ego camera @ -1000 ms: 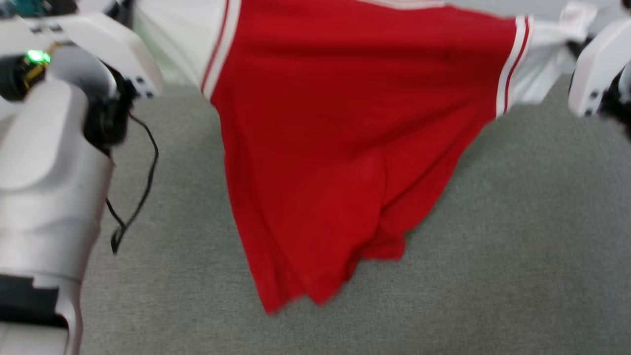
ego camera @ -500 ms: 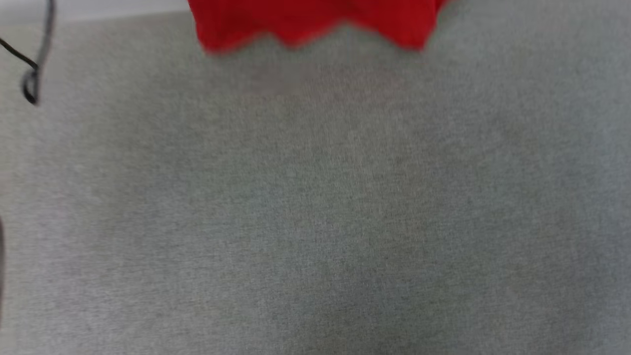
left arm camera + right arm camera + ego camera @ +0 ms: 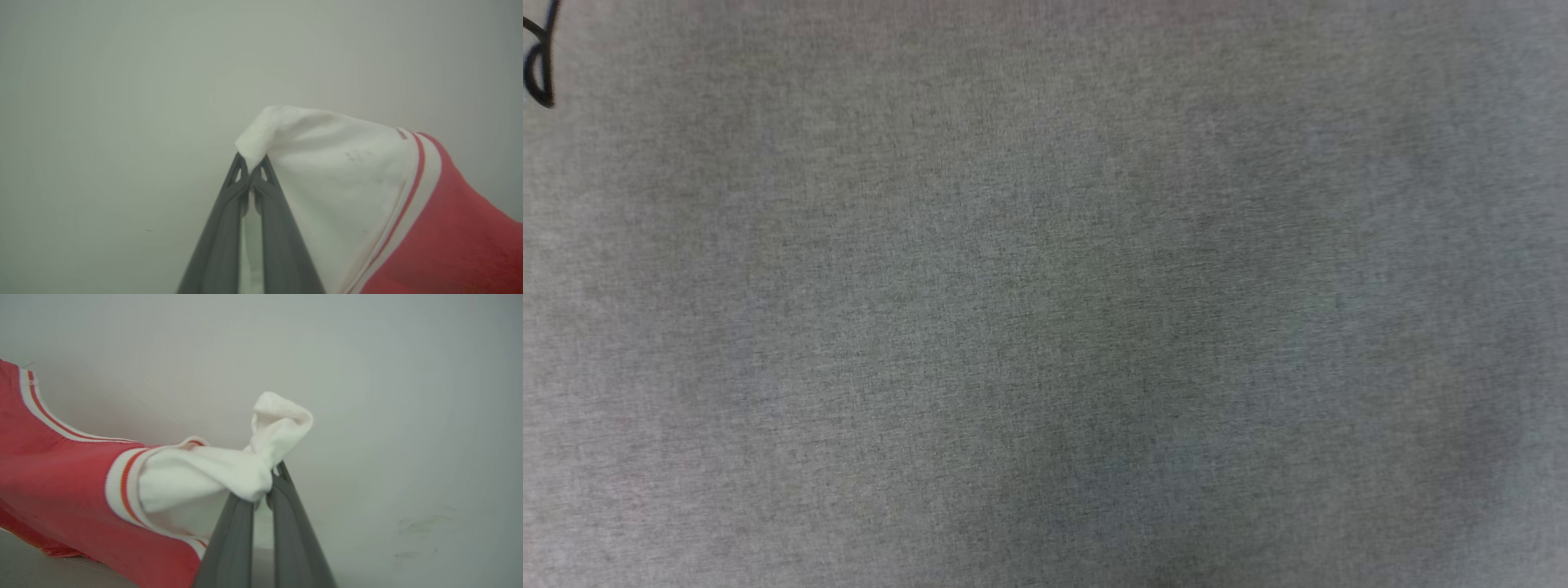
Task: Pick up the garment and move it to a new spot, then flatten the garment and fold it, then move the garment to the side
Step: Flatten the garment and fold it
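The garment [image 3: 429, 245] is a red shirt with white sleeves and red-and-white striped trim, held up in the air by both sleeves. In the left wrist view my left gripper [image 3: 250, 173] is shut on the tip of one white sleeve, with the red body hanging off to the right. In the right wrist view my right gripper [image 3: 273, 482] is shut on the bunched end of the other white sleeve, and the garment [image 3: 61, 465] stretches away to the left. A pale wall lies behind both.
The head view looks down on a grey fabric surface [image 3: 1045, 327]. A loop of black cable [image 3: 539, 73] hangs in at its top left corner.
The head view has swung down: the red garment and both arms slid up out of the picture, leaving the grey surface. The cable loop now sits at the top left corner.
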{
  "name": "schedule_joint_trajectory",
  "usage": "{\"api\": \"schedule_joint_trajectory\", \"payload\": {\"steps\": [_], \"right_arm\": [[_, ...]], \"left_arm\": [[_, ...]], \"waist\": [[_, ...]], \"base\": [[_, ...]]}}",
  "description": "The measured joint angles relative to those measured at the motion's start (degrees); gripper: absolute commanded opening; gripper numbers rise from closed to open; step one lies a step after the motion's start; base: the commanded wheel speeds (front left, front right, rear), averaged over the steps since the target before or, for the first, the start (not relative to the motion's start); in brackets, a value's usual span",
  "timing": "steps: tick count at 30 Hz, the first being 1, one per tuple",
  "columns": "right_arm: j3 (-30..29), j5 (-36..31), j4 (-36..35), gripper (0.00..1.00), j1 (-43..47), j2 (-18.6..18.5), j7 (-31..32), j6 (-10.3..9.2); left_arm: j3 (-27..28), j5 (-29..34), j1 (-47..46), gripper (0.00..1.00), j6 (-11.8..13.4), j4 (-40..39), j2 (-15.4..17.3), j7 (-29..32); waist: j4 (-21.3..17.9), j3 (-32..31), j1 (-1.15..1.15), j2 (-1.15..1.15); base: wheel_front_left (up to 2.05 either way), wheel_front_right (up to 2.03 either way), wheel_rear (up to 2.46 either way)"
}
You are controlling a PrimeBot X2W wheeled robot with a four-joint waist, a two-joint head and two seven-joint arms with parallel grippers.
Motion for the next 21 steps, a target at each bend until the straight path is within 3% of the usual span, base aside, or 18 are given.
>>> {"api": "schedule_joint_trajectory", "payload": {"steps": [12, 21], "right_arm": [[8.27, 7.32, -0.14, 0.0, 5.27, -1.65, -2.13, 0.0], [12.5, 14.6, -7.1, 0.0, 24.03, -5.95, -4.48, -0.01]], "left_arm": [[0.35, -2.55, 7.03, 0.0, -2.49, 3.24, -1.79, -2.56], [3.28, -5.76, 26.3, 0.0, -2.83, -2.37, -2.01, -3.99]], "waist": [[1.31, 0.87, 0.0, 0.0], [2.08, -5.38, -0.01, 0.0]], "base": [[0.0, 0.0, 0.0], [0.0, 0.0, 0.0]]}}
